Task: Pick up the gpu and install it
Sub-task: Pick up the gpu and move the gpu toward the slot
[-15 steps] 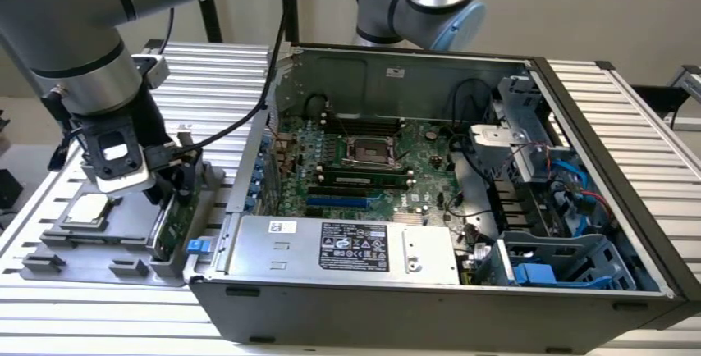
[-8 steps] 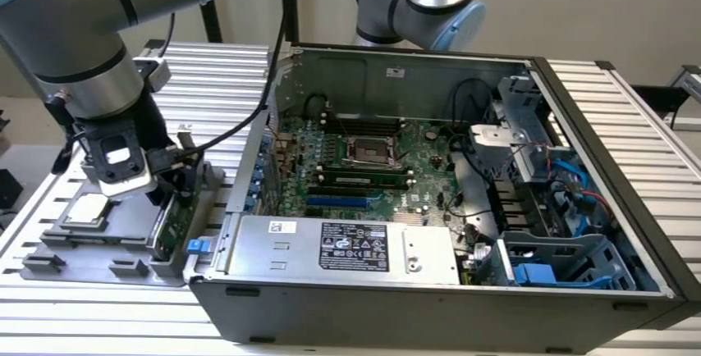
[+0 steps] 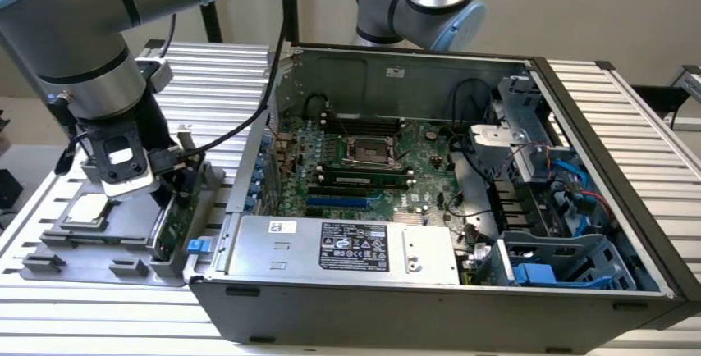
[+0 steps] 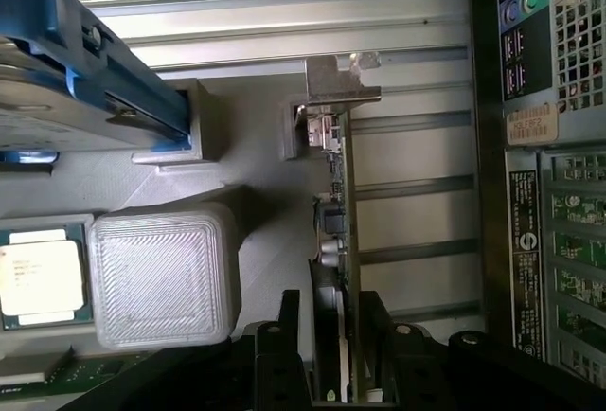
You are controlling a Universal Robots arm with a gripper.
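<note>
We're seeing the tool (image 4: 331,314) down over the gpu (image 4: 339,193), which is sitting on edge in the grey fixture (image 3: 61,248) just beside the PC case (image 3: 438,315), so we're judging pickup not yet done and install outstanding.

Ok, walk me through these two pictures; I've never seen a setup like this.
The grey jointed machine is a robot arm; the claw at its end is its gripper. One picture comes from a camera off the arm, the other from one on its wrist. On the slatted table sits an open computer case, beside it a grey holder with a CPU chip, a hard drive with blue rails, and the gpu, a card standing on edge. The gripper is down over that card; whether it grips it, I cannot tell.
</note>
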